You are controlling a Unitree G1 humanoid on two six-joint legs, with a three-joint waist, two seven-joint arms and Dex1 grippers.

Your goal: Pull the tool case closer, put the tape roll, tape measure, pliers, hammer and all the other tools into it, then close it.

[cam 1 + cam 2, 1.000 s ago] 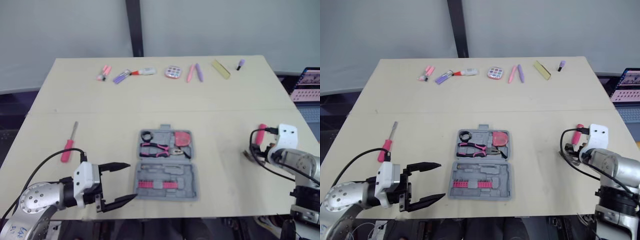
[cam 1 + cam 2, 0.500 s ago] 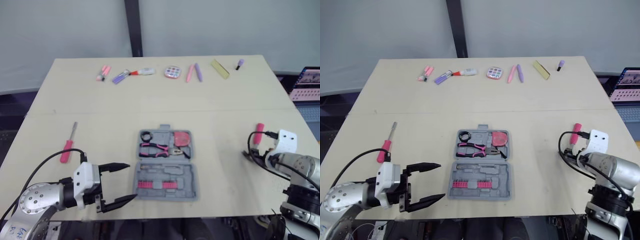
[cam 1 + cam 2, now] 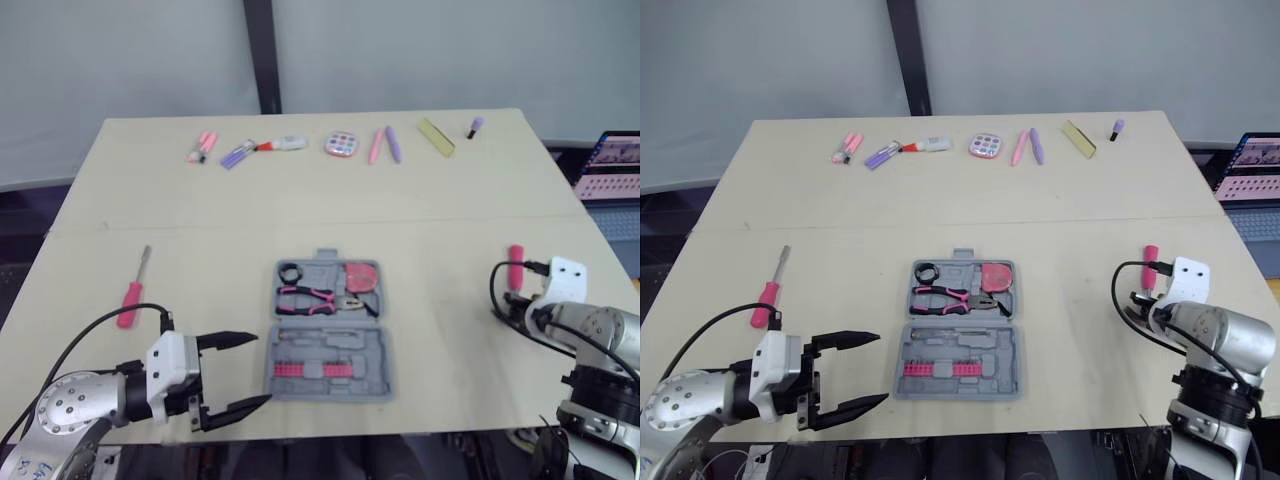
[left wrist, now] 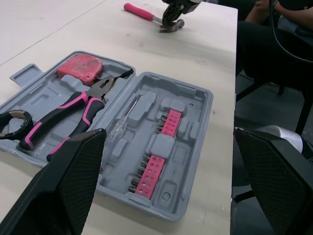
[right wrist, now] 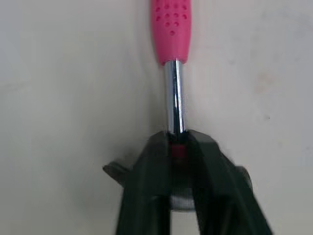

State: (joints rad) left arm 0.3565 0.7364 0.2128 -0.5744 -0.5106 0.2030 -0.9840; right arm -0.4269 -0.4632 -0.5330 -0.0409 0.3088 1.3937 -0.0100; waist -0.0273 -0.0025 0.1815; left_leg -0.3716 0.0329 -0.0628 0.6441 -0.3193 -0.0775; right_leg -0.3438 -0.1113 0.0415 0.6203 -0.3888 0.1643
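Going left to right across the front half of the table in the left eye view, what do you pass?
screwdriver → left gripper, open → tool case, lying open → hammer, held by the right gripper

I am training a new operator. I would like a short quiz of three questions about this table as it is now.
1. True or false: the tool case is shut.
2. The right gripper has its jaws shut on: A a wrench, B the hammer, C a saw.
3. Name the pink-handled tool that lies on the table at the robot's left, outside the case.

Key: 1 false, it lies open. 2 B, on the metal shaft near the head. 3 the screwdriver.
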